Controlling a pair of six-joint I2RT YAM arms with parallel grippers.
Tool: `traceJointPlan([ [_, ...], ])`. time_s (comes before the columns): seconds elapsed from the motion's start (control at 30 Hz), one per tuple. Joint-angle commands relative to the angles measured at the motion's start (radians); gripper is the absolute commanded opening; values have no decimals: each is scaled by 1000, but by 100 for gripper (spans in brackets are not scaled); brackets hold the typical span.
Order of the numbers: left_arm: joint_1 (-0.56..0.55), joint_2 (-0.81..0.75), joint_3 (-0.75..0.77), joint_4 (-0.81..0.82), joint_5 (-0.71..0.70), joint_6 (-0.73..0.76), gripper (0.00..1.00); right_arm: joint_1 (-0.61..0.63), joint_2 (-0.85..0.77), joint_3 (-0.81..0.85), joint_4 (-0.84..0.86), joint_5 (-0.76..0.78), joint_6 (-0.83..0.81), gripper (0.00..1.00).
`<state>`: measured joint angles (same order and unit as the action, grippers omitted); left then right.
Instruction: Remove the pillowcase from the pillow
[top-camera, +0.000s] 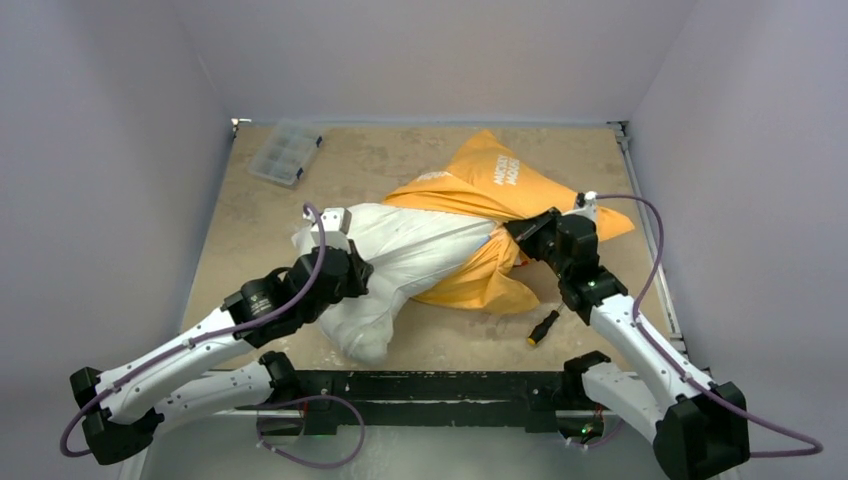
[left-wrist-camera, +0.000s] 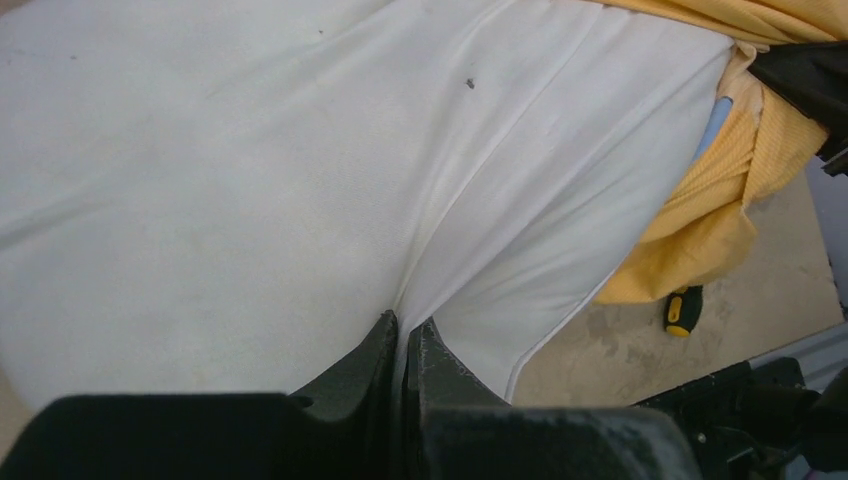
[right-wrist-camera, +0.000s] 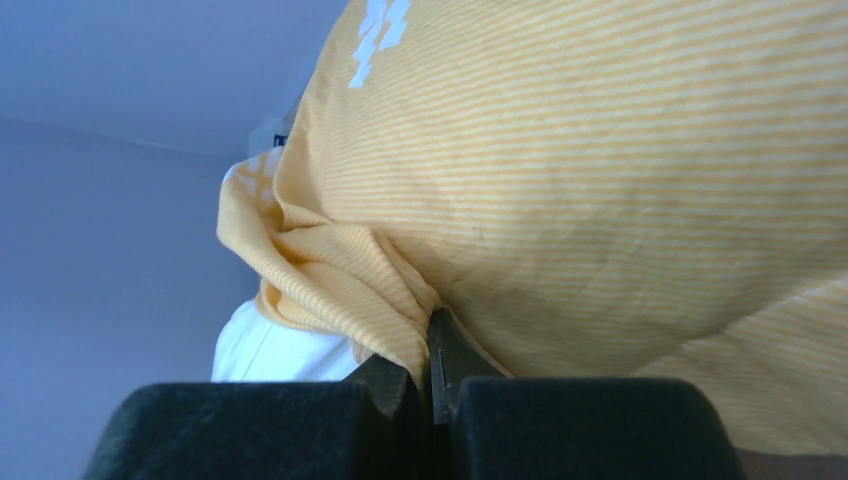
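Observation:
The white pillow (top-camera: 405, 255) lies across the table's middle, its left half bare, its right end still inside the orange-yellow pillowcase (top-camera: 490, 180), white lettering up. My left gripper (top-camera: 352, 268) is shut on a pinched fold of the pillow (left-wrist-camera: 300, 180), seen in the left wrist view with the jaws (left-wrist-camera: 407, 330) closed on white cloth. My right gripper (top-camera: 520, 235) is shut on a bunched fold of the pillowcase (right-wrist-camera: 600, 180) near its opening; the right wrist view shows the fold clamped at the jaw tips (right-wrist-camera: 425, 350). The mouse face is hidden.
A yellow-and-black screwdriver (top-camera: 543, 328) lies on the table near the right arm, also in the left wrist view (left-wrist-camera: 681, 310). A clear plastic box (top-camera: 285, 152) sits at the back left. Walls enclose the table on three sides.

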<state>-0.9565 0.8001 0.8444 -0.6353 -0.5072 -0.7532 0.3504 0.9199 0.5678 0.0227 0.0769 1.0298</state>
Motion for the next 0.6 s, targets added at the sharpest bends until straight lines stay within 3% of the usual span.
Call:
traceJointPlan([
  [0.0, 22, -23, -4, -133, -38, 12, 0, -169, -3, 51, 4, 221, -17, 0],
  [0.13, 22, -57, -70, -104, 145, -19, 0, -211, 11, 38, 0, 218, -5, 0],
  [0.3, 9, -176, -7, -228, 71, -43, 0, -265, -2, -1, 38, 182, -40, 0],
  [0.4, 9, -132, 37, -261, 91, -17, 0, -265, 10, 9, 67, 109, -108, 2],
  [0.5, 8, -71, -14, -139, 256, 14, 0, -266, 8, 9, 84, 32, -179, 8],
  [0.57, 9, -44, -50, -44, 355, 14, 12, -266, -7, 8, 81, -12, -210, 15],
])
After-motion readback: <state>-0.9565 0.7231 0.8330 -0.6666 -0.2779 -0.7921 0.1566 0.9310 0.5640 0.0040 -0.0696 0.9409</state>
